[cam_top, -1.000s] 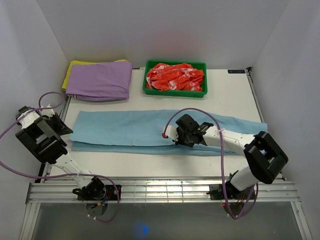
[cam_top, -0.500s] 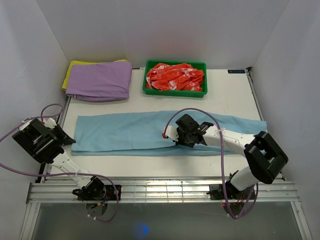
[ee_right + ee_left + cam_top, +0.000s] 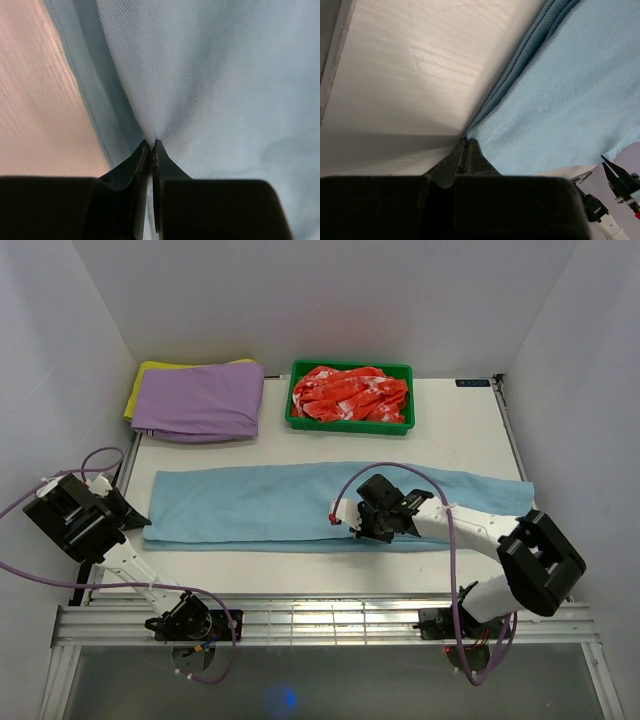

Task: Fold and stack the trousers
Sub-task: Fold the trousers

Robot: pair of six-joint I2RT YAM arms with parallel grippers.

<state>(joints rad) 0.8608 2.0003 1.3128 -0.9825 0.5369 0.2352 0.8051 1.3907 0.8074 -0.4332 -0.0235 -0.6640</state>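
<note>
Since my left gripper (image 3: 465, 142) and right gripper (image 3: 151, 144) each pinch the near edge of the long sky-blue cloth trousers (image 3: 250, 505) spread across the white table (image 3: 455, 430), I judge the fold underway; next, lift both together.

The left arm folds back low at the left side, forearm angled inward, its end effector (image 3: 465, 146) pinched shut on a corner of the trousers (image 3: 250, 502). The right arm stretches leftward, elbow bent at the far right, wrist low, its end effector (image 3: 151, 146) clamped tight on a fold of the same cloth.
</note>
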